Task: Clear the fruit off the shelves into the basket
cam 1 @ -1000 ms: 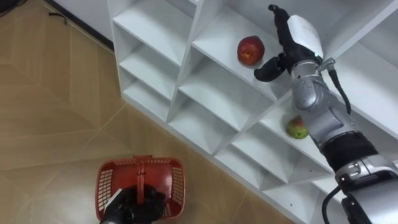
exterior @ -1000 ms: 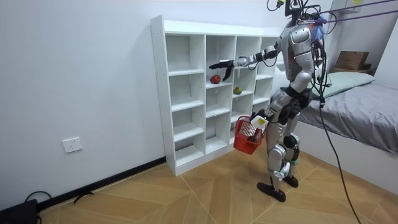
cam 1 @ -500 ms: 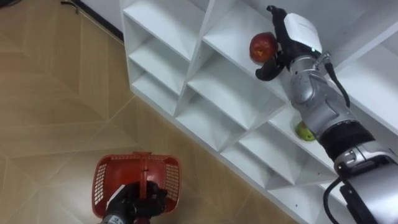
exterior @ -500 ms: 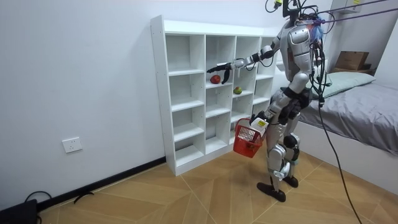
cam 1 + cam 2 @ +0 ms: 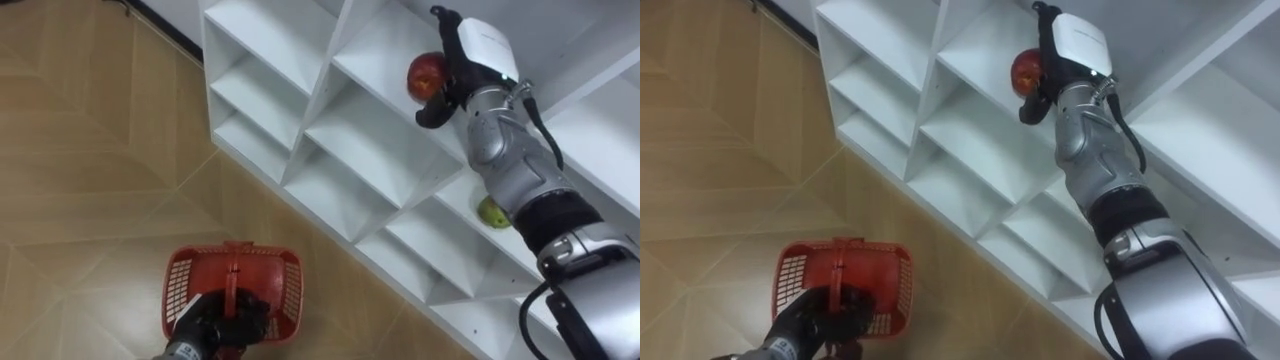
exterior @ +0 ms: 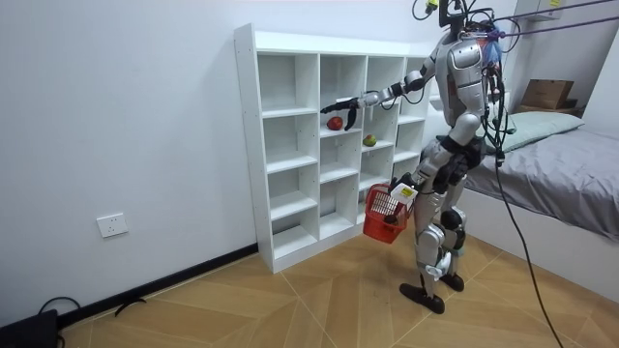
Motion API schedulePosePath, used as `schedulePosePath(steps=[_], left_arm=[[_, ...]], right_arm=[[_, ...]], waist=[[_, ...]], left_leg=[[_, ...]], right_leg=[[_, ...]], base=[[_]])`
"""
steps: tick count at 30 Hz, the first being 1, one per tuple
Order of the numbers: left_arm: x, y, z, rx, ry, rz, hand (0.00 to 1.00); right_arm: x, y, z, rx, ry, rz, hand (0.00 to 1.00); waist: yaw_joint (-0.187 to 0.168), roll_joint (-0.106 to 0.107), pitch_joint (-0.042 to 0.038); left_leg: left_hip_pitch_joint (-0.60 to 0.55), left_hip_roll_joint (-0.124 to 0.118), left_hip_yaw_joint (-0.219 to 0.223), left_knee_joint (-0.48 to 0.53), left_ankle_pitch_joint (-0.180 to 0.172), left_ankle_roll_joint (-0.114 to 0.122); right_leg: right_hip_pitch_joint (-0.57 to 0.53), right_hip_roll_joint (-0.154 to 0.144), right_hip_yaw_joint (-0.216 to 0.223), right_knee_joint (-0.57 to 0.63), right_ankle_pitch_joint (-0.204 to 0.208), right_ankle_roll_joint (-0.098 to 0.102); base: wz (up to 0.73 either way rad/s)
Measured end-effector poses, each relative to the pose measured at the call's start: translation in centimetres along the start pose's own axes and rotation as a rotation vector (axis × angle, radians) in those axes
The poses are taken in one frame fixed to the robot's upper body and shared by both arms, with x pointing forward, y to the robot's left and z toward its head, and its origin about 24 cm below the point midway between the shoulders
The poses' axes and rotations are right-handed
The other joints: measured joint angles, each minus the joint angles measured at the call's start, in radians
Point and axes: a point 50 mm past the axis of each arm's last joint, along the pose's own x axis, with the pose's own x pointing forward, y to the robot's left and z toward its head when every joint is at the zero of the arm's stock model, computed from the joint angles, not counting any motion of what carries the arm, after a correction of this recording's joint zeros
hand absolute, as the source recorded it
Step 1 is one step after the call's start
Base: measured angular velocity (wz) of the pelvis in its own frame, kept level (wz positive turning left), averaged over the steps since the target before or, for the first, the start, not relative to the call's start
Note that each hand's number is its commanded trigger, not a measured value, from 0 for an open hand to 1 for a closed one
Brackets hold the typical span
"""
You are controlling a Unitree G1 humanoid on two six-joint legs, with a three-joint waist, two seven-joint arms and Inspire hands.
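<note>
**Robot reaches for an apple on a closet shelf, basket ready in its other hand**

The robot stands before a white open-shelved closet, right arm stretched into an upper compartment. Its right hand is open around a red apple that sits on the shelf, fingers over the top and thumb at its side. A green fruit lies in the next compartment, one shelf lower. The left hand is closed round the handle of a red basket, hanging low over the wooden floor. The step appears to be the first pick. Next comes gripping the apple, lifting it clear of the shelf edge and lowering it into the basket.
</note>
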Motion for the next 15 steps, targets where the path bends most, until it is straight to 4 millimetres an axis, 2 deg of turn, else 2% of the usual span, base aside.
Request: schedulePosePath(steps=[1,15], left_arm=[[0.03,-0.01,0.07,0.001,-0.002,0.0,1.0],[0.09,-0.01,0.23,0.002,-0.005,-0.001,1.0]], right_arm=[[0.0,0.01,-0.03,0.003,0.003,0.001,1.0],[-0.2,0.91,-0.2,-0.029,0.01,0.075,1.0]], waist=[[0.0,0.0,-0.0002],[0.008,-0.001,-0.0011]], left_leg=[[0.0,0.0,0.0,0.0,0.0,0.0],[-0.002,0.001,0.0,0.002,0.002,-0.001]], right_leg=[[0.0,0.0,0.0,0.0,0.0,0.0],[-0.003,0.001,0.001,0.0,0.001,-0.001]], base=[[0.0],[0.0]])
